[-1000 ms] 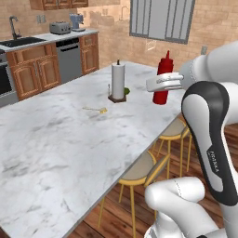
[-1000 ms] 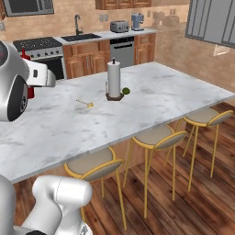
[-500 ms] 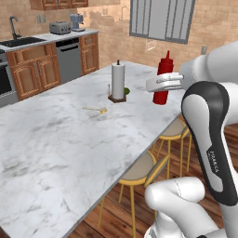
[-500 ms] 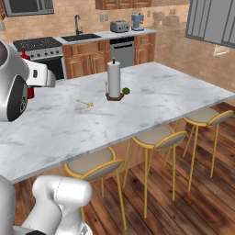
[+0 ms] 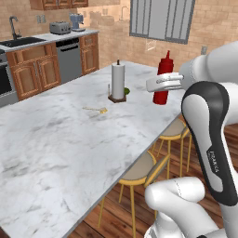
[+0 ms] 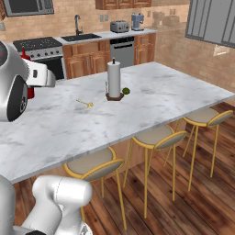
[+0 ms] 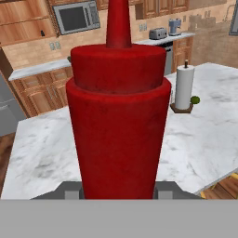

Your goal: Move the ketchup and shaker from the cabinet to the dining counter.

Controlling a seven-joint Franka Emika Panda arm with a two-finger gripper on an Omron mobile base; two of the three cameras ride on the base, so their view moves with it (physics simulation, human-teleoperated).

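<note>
The gripper (image 5: 157, 84) is clenched on the upright ketchup (image 5: 163, 78), which is held in the air near the stool-side edge of the dining counter (image 5: 60, 139). Further in from that edge stand a paper towel roll (image 5: 118, 81) and a lime (image 5: 127, 91).

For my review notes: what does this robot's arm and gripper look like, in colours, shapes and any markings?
The arm is built of rounded glossy white shells joined by dark, near-black joint sections. One dark section carries small white lettering running down its length, too small to read. The links are thick and tubular, with a bulbous white elbow low in the left base view. The gripper is a flat pale grey-white body with slim fingers. No cables are visible.
</note>
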